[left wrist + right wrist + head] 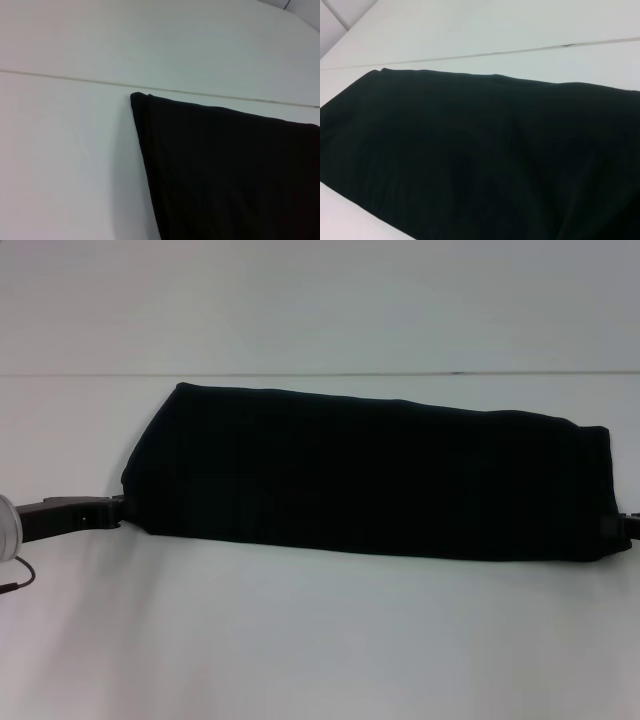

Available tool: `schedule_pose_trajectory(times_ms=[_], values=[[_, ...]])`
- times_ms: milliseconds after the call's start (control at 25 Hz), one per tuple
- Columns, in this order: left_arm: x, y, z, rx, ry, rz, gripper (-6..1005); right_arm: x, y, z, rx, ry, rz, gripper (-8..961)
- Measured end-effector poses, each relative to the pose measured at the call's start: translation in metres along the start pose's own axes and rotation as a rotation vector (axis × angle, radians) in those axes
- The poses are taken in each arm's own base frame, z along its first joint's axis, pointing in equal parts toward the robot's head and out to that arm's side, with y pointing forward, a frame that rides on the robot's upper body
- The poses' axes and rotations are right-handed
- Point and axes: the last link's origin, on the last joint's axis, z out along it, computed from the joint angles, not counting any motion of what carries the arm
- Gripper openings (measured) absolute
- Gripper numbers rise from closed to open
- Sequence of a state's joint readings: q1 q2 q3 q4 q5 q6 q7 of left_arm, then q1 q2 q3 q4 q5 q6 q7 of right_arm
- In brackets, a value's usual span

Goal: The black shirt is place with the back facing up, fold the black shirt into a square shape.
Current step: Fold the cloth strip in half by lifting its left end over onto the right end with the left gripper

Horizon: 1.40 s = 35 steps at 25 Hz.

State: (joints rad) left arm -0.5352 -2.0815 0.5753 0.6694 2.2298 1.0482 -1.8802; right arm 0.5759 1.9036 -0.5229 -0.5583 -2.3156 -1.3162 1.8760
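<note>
Our left tool (pixel 118 511) sits at the left end of the black shirt (pixel 370 475), low at the near corner, with its dark arm body reaching in from the left edge of the head view. The tip meets the cloth there and is lost against the black fabric, so we cannot tell whether its fingers, only slightly open, have hold of the shirt. Our right tool (pixel 622 529) is at the opposite end, at the near right corner of the shirt, only a small dark part of it showing at the edge of the head view. It is shut, but here too we cannot tell what it holds.

Between the two tools the black shirt stretches as a long, wide band across the white table (pixel 320 640), its near edge running from one tool to the other. The far edge slopes slightly, higher at the left. The left end slants inward toward the far corner, and in the left wrist view that far corner (pixel 137 97) shows layered edges of cloth lying close to a thin seam line in the table (pixel 65 77). In the right wrist view the shirt (pixel 480 160) fills most of the picture, smooth and plain black.
</note>
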Motion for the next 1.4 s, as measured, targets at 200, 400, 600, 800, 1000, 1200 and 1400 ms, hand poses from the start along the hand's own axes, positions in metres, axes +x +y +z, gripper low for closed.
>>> schedule_pose_trajectory(times_ms=[200,400,600,800,1000,1200,1400], values=[[-0.001,0.001,-0.002,-0.013,-0.004,0.001,54,0.0,0.0,0.0,0.001,0.001,0.0,54],[-0.007,-0.002,-0.017,-0.041,-0.011,-0.006,-2,0.001,-0.001,-0.002,0.002,0.009,-0.003,74],[-0.022,-0.004,-0.037,-0.087,-0.021,-0.035,0,0.006,-0.004,-0.006,0.003,0.017,0.005,93],[-0.032,-0.006,-0.052,-0.121,-0.014,-0.068,0,0.014,-0.003,-0.009,-0.011,0.029,0.017,113],[-0.036,-0.005,-0.057,-0.143,-0.022,-0.066,1,0.02,-0.007,-0.014,-0.001,0.029,0.029,132],[-0.035,-0.005,-0.059,-0.149,-0.03,-0.062,1,0.024,-0.008,-0.016,0.004,0.026,0.039,152],[-0.03,-0.003,-0.06,-0.169,-0.043,-0.091,8,0.025,-0.004,-0.015,-0.017,0.028,0.054,171]])
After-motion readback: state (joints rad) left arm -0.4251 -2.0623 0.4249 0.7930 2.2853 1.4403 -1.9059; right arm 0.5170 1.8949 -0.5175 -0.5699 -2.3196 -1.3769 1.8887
